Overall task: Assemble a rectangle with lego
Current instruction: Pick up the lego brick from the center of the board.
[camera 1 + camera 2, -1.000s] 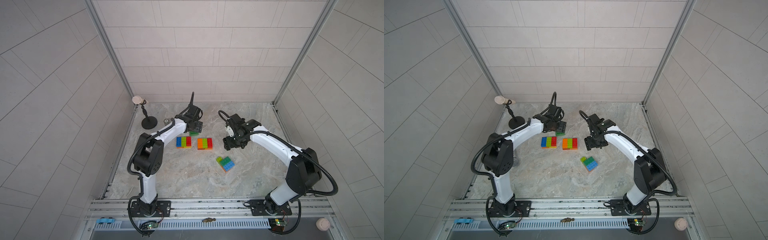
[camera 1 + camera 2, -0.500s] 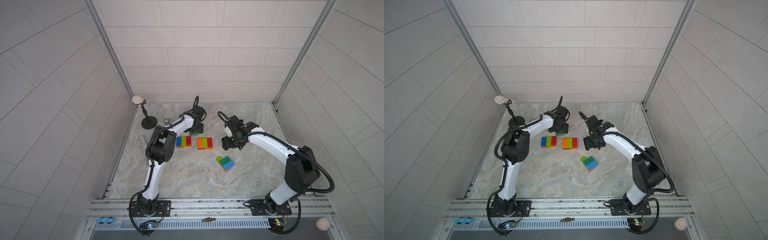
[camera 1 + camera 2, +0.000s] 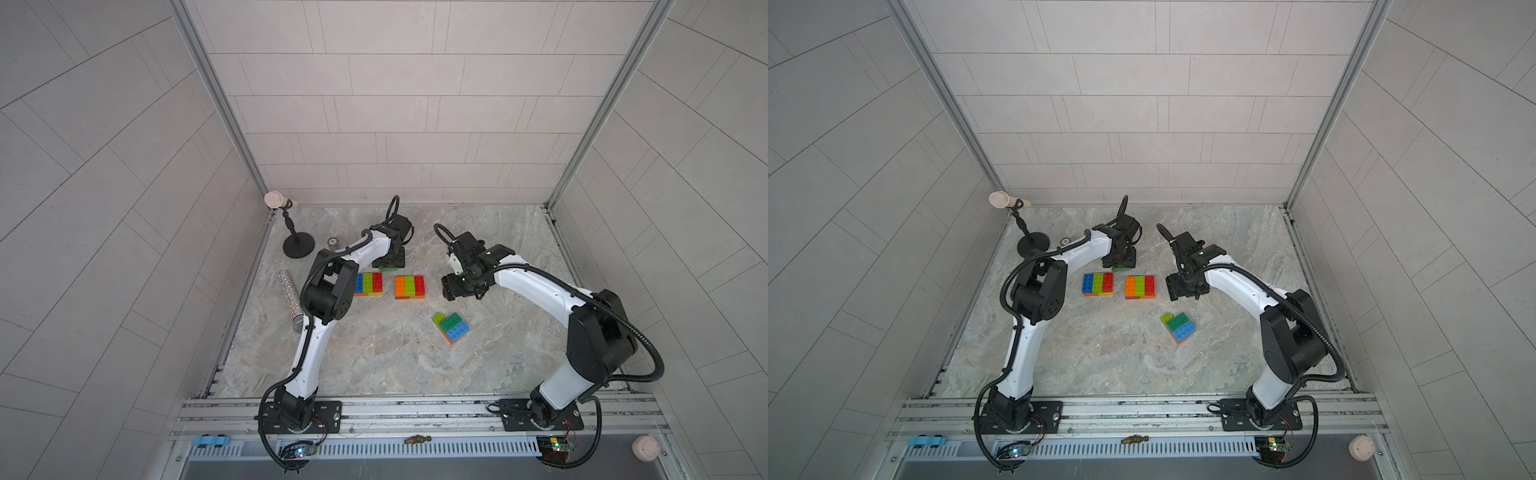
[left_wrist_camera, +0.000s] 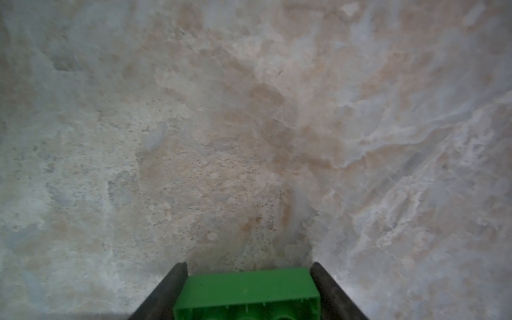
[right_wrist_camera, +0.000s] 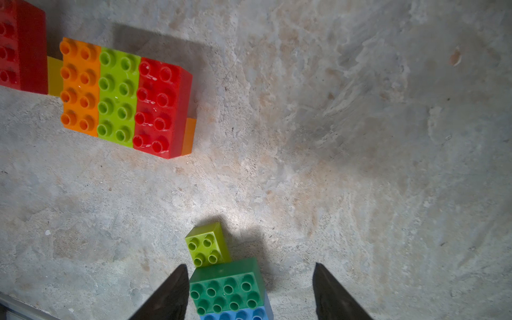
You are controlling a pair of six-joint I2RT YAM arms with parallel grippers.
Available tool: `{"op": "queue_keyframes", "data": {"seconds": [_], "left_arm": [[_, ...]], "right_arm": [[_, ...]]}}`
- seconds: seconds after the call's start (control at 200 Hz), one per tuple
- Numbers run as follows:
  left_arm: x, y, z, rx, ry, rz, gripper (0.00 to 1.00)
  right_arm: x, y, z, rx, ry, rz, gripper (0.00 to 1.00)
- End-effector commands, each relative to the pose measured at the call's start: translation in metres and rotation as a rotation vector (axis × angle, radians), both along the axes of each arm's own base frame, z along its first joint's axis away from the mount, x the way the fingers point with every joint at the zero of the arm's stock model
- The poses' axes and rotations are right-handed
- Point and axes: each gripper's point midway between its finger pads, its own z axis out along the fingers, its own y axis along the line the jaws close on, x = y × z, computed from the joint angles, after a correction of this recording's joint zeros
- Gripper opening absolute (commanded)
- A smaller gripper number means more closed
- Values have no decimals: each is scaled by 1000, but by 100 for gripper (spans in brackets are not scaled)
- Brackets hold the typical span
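Clamps a green brick [image 4: 249, 288] in the left gripper [image 4: 248, 266] just behind the two flat blocks. Holds the right gripper [image 5: 250, 265] spread apart near the lime-green-blue cluster [image 3: 451, 328], mid-tabletop. Probably light, rigid, slick: pinch long flat sides.

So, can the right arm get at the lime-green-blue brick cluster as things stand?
Probably yes: the right gripper hangs open close by the brick cluster, its dark green brick showing between the fingers, with nothing in the way.

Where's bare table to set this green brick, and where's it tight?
Bare: table front, between stepped cluster and base rail; also back right corner. Crowded: around both flat blocks, the green brick in left gripper, the right gripper.
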Motion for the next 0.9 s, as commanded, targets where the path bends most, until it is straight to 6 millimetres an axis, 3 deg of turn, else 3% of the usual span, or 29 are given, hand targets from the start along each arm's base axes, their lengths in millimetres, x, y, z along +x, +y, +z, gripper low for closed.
{"op": "queue_keyframes", "data": {"seconds": [0.0, 0.115, 0.23, 0.465, 0.64, 0.781, 0.896], "left_arm": [[6, -3, 11, -23, -21, 4, 50], [12, -9, 35, -70, -56, -7, 46], [16, -20, 74, -167, -107, -15, 46], [-1, -70, 167, -583, -144, -32, 45], [-14, -92, 229, -812, -171, -53, 43], [-33, -105, 262, -928, -158, -118, 42], [-51, -110, 272, -992, -135, -180, 40]], "right_arm": [[2, 0, 0, -3, 1, -9, 72], [6, 2, 6, 24, -23, -19, 71], [16, 7, 20, 81, -106, -23, 71], [53, 26, 78, 295, -488, 5, 73], [72, 45, 113, 439, -695, 53, 71], [82, 53, 141, 498, -831, 104, 71], [82, 60, 161, 549, -887, 172, 69]]}}
